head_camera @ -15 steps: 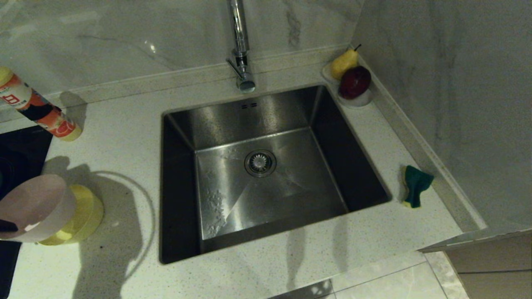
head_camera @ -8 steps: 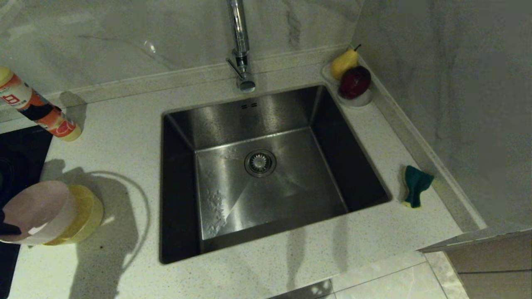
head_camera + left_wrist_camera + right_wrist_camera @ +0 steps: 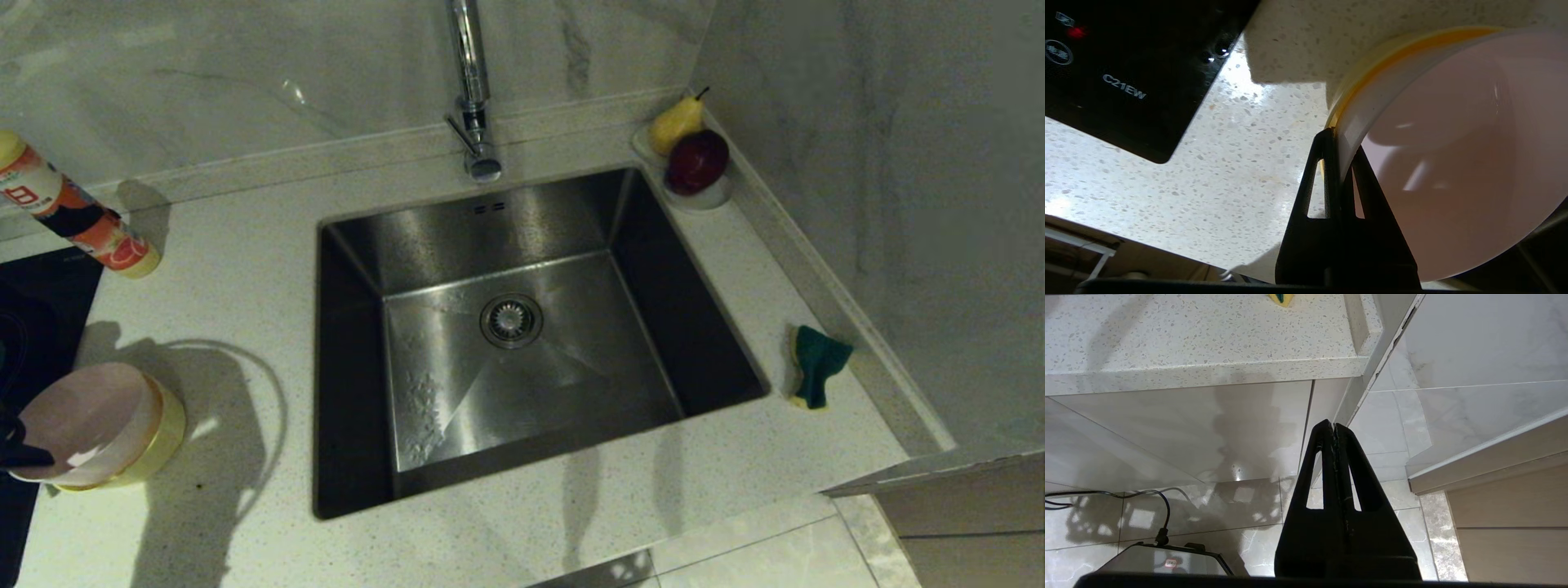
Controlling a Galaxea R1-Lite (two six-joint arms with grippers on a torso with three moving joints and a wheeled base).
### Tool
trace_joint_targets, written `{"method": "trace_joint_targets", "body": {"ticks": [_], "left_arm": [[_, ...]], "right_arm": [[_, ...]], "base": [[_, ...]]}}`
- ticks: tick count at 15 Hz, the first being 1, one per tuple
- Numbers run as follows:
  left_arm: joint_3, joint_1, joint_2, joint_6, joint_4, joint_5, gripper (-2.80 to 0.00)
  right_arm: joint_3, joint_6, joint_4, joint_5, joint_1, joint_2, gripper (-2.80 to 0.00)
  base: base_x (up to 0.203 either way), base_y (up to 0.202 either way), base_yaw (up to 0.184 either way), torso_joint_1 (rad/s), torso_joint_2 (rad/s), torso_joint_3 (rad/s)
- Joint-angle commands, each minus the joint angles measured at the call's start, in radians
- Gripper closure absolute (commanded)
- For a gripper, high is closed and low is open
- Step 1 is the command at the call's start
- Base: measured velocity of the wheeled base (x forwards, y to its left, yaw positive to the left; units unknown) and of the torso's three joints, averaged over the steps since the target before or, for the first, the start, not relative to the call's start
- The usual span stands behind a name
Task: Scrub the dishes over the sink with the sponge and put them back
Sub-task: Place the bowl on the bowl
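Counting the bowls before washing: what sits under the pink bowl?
The pink bowl, its rim pinched by the left claw, nests in a yellow bowl. Anything beneath the yellow one is covered.

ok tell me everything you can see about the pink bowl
The pink bowl is a small round bowl of smooth pale pink plastic, empty and glossy inside. It sits tilted at the counter's left edge, its mouth turned up and leftward, nested in a yellow bowl whose rim shows around it. The left claw is shut on its rim, one finger inside and one outside. It is beside the black cooktop, left of the sink.
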Motion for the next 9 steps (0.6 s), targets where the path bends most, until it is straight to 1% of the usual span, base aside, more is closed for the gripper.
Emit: {"method": "trace_joint_targets", "body": {"ticks": [1, 7, 9], "left_arm": [[0.007, 0.000, -0.026, -0.003, 0.004, -0.038, 0.00], [0.014, 0.000, -0.012, 0.001, -0.035, -0.031, 0.00], [0.014, 0.000, -0.006, -0.001, -0.049, -0.010, 0.00]], "right_arm": [[0.000, -0.001, 0.000, 0.000, 0.000, -0.002, 0.00], [0.000, -0.001, 0.000, 0.000, 0.000, -0.003, 0.00], [0.000, -0.001, 0.000, 0.000, 0.000, -0.002, 0.00]], "base": [[0.000, 0.000, 0.000, 0.000, 0.00, 0.000], [0.000, 0.000, 0.000, 0.000, 0.00, 0.000], [0.000, 0.000, 0.000, 0.000, 0.00, 0.000]]}}
